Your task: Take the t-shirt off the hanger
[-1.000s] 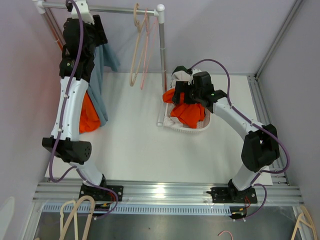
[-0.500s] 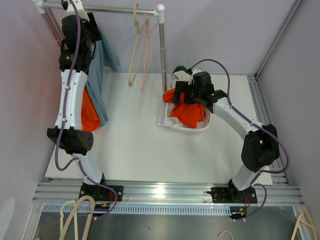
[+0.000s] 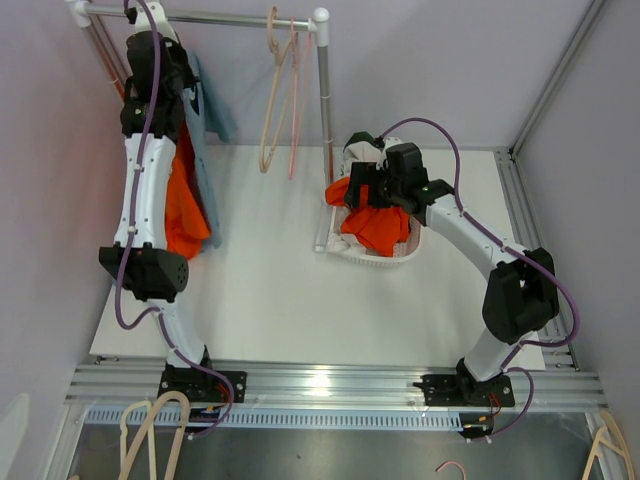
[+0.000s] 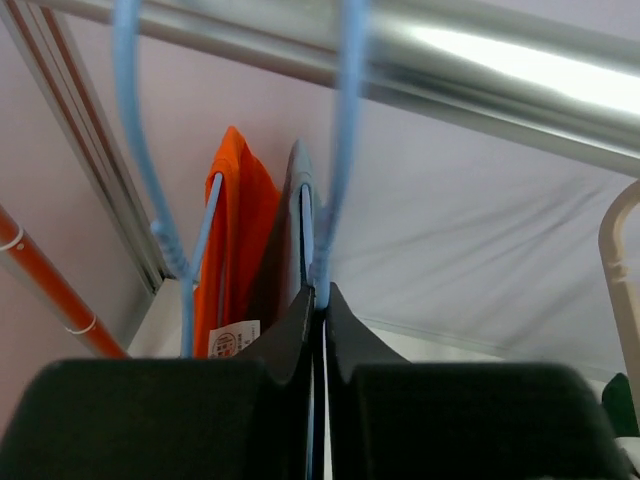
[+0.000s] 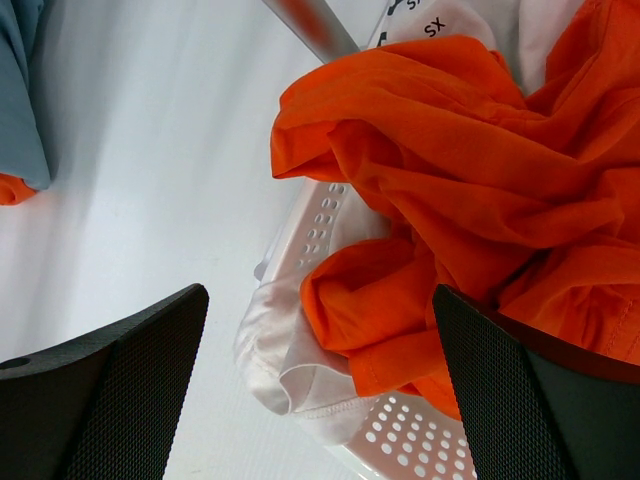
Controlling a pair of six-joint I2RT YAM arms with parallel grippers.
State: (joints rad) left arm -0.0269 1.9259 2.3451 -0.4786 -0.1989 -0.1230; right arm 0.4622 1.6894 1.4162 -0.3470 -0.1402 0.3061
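Observation:
A grey-blue t-shirt (image 3: 204, 160) and an orange t-shirt (image 3: 186, 212) hang at the left end of the rack, partly behind my left arm. In the left wrist view a blue hanger (image 4: 337, 190) hooks over the rail (image 4: 450, 60), with the grey t-shirt (image 4: 298, 205) on it; the orange t-shirt (image 4: 240, 230) hangs on a second blue hanger (image 4: 135, 150). My left gripper (image 4: 322, 298) is shut on the blue hanger's wire just under the rail; from above it is up at the rack (image 3: 168, 55). My right gripper (image 5: 318, 300) stands open over the basket, holding nothing.
A white perforated basket (image 3: 395, 262) by the rack's right post holds orange shirts (image 5: 450, 180) and a white one (image 5: 300, 350). Empty cream and pink hangers (image 3: 280, 100) hang on the rail's right half. Walls stand close on the left and behind the rack.
My left gripper has come down a little and shut on the blue hanger's wire. The hanging shirts have swung slightly right. The right arm has not moved.

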